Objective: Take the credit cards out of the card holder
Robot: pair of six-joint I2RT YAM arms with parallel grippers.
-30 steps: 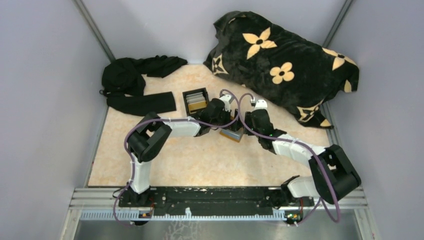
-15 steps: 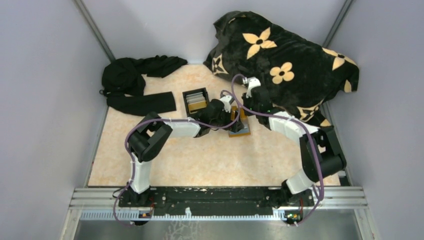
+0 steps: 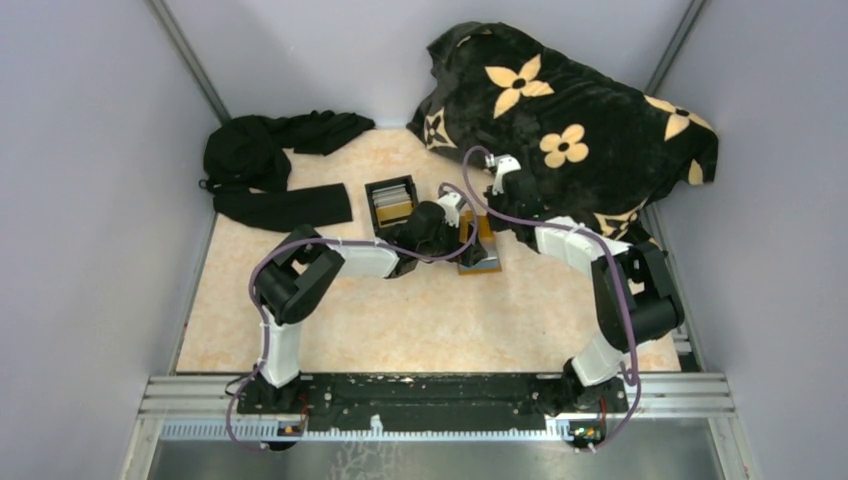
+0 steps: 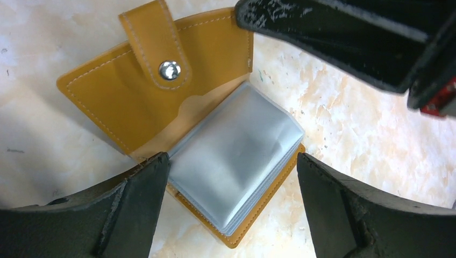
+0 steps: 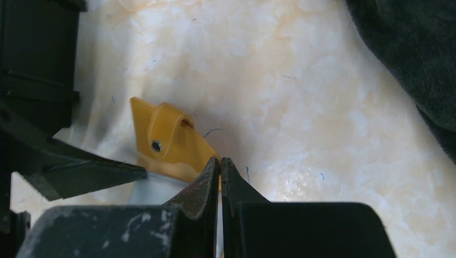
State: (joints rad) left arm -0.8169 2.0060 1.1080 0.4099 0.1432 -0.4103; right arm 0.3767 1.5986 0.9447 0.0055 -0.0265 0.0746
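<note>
The orange card holder (image 3: 480, 243) lies open on the table's middle, its snap flap (image 4: 157, 51) folded back. A stack of silvery grey credit cards (image 4: 236, 156) sits in its lower half. My left gripper (image 4: 231, 159) is open and empty. Its fingers (image 4: 134, 199) straddle the card stack from either side, close above it. My right gripper (image 5: 220, 162) is shut, pinching the far edge of the holder's opened orange cover (image 5: 172, 142). It also shows at the top right of the left wrist view (image 4: 344, 37).
A black open-topped box (image 3: 390, 202) with cards in it stands just left of the grippers. Black clothing (image 3: 270, 170) lies at the back left. A black flowered blanket (image 3: 570, 130) fills the back right, close behind the right gripper.
The right gripper has moved toward the back of the table with the holder's cover, and the holder now lies opened out. The left gripper has stayed over it.
</note>
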